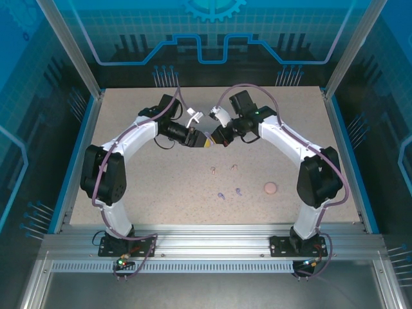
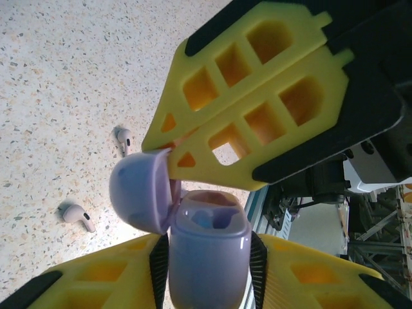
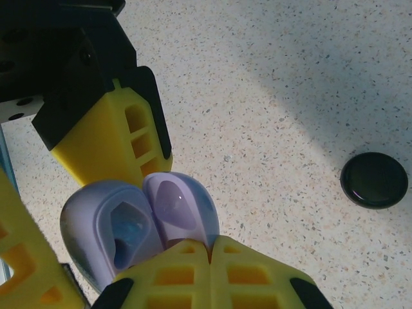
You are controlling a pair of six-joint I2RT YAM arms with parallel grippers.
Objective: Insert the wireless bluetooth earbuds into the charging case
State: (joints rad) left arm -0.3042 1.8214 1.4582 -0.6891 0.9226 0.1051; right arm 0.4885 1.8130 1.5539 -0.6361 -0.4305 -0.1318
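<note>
Bright even light, soft shadow across table (right wrist view), foreground slightly blurred

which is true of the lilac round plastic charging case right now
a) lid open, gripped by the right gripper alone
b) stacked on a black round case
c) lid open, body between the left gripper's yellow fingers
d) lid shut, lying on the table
c: the lilac round plastic charging case has its lid hinged open, showing the sockets inside, and its body sits clamped in the left gripper.

Robot lab test cell, aluminium-profile frame, blue circuit-pattern wall panels, speckled worktable.
</note>
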